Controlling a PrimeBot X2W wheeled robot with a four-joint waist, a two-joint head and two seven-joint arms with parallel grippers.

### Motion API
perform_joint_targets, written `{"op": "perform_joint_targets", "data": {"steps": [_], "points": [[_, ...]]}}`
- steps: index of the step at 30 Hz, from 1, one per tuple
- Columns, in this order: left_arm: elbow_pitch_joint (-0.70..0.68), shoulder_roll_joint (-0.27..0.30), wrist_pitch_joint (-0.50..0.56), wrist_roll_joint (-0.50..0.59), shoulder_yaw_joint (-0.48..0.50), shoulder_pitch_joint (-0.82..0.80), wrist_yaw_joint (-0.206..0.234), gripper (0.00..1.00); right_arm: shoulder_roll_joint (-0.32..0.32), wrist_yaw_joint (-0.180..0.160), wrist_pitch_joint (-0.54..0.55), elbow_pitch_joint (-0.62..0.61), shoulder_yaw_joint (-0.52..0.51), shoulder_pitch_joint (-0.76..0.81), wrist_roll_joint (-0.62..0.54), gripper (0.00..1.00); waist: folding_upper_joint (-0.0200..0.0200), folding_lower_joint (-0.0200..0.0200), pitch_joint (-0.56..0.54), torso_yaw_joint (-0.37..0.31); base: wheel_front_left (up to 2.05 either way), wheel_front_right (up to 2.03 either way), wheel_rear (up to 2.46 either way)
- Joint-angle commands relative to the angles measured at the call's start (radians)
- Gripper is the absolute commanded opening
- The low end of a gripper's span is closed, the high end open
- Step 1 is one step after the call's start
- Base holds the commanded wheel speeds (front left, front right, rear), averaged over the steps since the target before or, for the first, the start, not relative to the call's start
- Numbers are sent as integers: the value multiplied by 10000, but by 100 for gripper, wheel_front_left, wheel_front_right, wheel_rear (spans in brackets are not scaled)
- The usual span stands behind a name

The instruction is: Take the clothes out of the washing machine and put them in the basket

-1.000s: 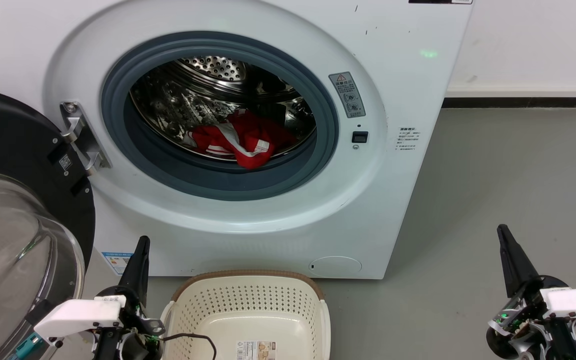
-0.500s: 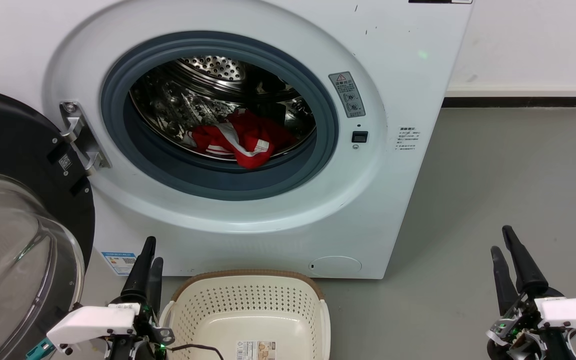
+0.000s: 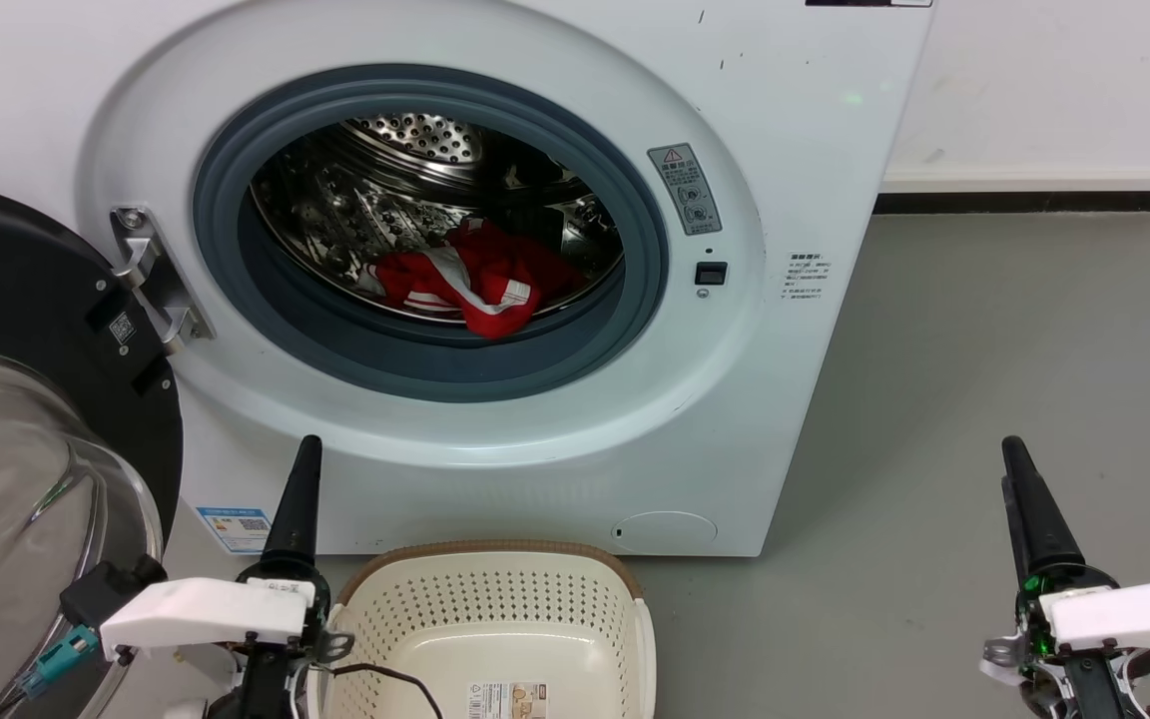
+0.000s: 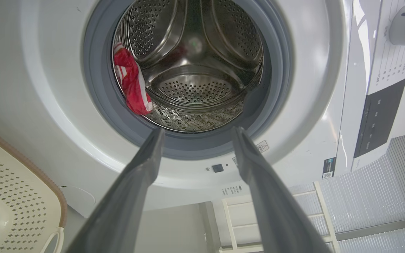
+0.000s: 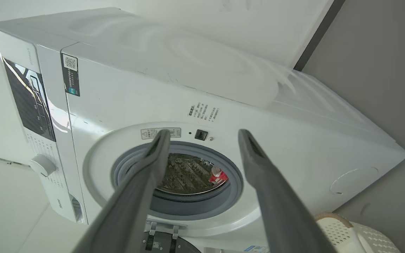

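Grey floor (image 3: 934, 399), white wall (image 3: 1034, 80). The left gripper (image 4: 198, 129) and right gripper (image 5: 202, 130), jaws parted, empty, face the washing machine (image 3: 785, 150); basket (image 3: 495, 548) between them.

The left jaws are formed by two long, tapering fingers (image 3: 297, 499), matt black in the head view (dark grey in the wrist views), and are carried on a white, flat-sided wrist housing (image 3: 201, 611) dotted with small dark screws. A thin black cable (image 3: 375, 669) is looped from the wrist; a teal connector (image 3: 51, 664) is fitted at the housing's outer end. The right jaws are built alike, with a white right housing (image 3: 1124, 611); a green indicator light (image 3: 1032, 584) is lit among exposed silver and black fittings.
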Motion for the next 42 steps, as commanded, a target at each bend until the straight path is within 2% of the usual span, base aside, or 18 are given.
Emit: {"op": "perform_joint_targets", "data": {"steps": [1, 9, 15, 16, 28, 42], "points": [[-255, 26, -107, 438, -58, -275, -3, 100, -3, 2, -123, -284, 28, -80, -519, 100, -1, 0, 2, -2, 0, 0, 0], [-391, 26, -424, 2082, -249, -302, 40, 100, -1, 2, -442, -507, 116, -6, -2657, 100, -1, 0, 12, -8, 0, 0, 0], [-406, 27, -648, 3232, -442, -337, 132, 100, 0, 2, -663, -576, 262, 66, -3764, 100, -1, 0, 9, 4, 0, 0, 0], [-402, 27, -754, 3762, -565, -350, 182, 100, 1, 3, -771, -615, 308, 101, -4357, 100, -1, 0, 5, 16, 0, 0, 0], [-375, 28, -1147, 5731, -913, -368, 322, 100, 3, 3, -1169, -660, 343, 274, -6420, 100, -1, 0, -21, 75, 0, 0, 0], [-298, 29, -1549, 7520, -1153, -376, 479, 100, 6, 2, -1477, -682, 320, 447, -8515, 100, -1, 0, -62, 113, 0, 0, 0]]}}
